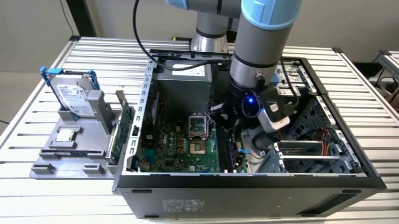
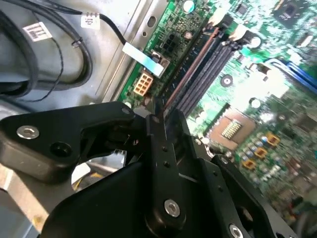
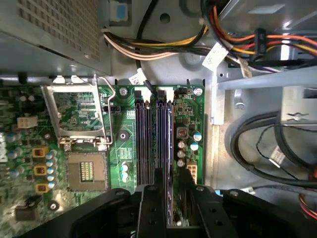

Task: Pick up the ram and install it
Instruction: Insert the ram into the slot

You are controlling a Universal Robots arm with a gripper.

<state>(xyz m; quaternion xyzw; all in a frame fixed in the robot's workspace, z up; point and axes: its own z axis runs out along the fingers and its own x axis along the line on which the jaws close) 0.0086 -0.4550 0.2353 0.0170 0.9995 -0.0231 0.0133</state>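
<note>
Inside the open black computer case, the black gripper has its jaws clenched on the thin blue-green ram stick, which stands edge-down in a black slot of the green motherboard, beside the silver processor socket.

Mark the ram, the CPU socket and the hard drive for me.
ram (image 3: pixel 164 148), first wrist view, top edge of the stick in the slots.
CPU socket (image 3: pixel 86 171), first wrist view, contact grid.
hard drive (image 1: pixel 74 95), exterior view, silver face.
</note>
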